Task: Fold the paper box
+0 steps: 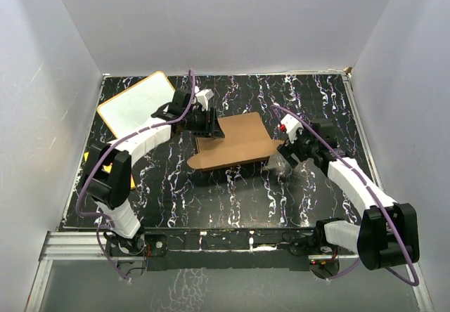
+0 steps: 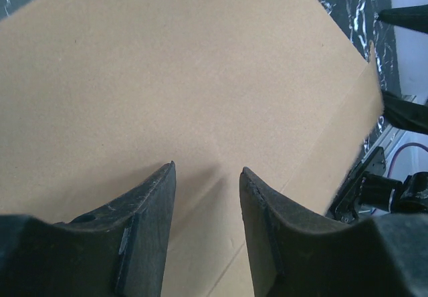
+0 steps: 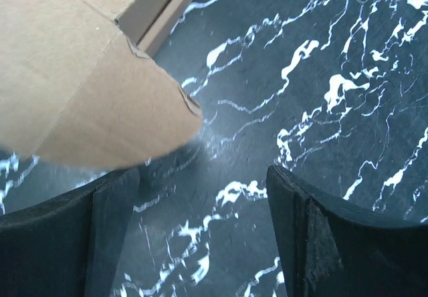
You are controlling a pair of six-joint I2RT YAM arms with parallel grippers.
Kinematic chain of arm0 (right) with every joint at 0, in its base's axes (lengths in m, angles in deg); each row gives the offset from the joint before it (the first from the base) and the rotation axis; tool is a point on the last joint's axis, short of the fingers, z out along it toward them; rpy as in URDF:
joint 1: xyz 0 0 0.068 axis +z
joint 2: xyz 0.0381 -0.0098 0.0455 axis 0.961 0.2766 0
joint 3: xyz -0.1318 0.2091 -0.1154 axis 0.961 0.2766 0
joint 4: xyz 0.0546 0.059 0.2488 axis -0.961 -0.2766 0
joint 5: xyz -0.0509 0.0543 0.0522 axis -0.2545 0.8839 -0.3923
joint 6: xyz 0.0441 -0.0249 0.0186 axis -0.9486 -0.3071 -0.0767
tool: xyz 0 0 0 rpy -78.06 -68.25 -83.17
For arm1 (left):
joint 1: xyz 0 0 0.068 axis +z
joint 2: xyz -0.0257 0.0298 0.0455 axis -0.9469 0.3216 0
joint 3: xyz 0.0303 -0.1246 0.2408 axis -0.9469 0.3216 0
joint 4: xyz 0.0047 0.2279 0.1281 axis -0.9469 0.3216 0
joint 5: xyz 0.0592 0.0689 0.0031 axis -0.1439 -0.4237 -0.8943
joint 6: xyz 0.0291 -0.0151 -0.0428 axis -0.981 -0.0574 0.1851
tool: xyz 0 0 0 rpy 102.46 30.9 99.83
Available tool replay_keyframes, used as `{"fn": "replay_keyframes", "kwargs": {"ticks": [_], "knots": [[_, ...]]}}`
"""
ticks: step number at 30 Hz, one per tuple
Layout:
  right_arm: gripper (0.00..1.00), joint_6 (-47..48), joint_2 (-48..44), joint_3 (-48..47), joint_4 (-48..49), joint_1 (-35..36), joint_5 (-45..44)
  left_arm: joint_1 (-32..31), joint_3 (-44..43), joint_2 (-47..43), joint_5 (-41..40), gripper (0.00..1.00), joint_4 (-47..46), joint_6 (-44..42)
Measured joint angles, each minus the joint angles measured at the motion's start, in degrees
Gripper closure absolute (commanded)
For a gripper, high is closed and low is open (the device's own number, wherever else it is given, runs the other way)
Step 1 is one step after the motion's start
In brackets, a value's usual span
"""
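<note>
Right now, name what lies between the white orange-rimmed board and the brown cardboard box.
The left claw, at the brown cardboard box's left edge; top view.

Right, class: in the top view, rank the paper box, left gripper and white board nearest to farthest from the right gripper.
1. paper box, centre, beside the right gripper
2. left gripper, at the box's left edge
3. white board, back left corner
</note>
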Motion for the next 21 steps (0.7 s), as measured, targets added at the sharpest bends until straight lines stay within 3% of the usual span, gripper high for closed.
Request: {"fn": "replay_keyframes", "kwargs": {"ticks": [6,11,13,16,21], "knots": [[0.19,11.4,-1.4,-5.5,-15.5,-3.9,4.1,0.2,1.8,1.4,0.3,0.59,-0.3,0.0],[0.23,15.4,-0.7,-15.2,-25.5,-4.5,10.4,0.2,3.3,1.7,0.7,0.61,-2.4,0.3],[0.32,14.8,0.7,-19.2,-26.8,-4.3,15.4,0.2,4.5,1.9,0.7,0.62,-3.3,0.5],[0.56,11.2,5.7,-24.3,-25.9,-1.8,22.8,0.2,5.7,2.1,0.7,0.62,-3.9,0.9],[0.78,3.7,18.8,-26.1,-23.1,3.9,30.4,0.3,6.6,2.8,0.8,0.62,-5.4,1.5]]}}
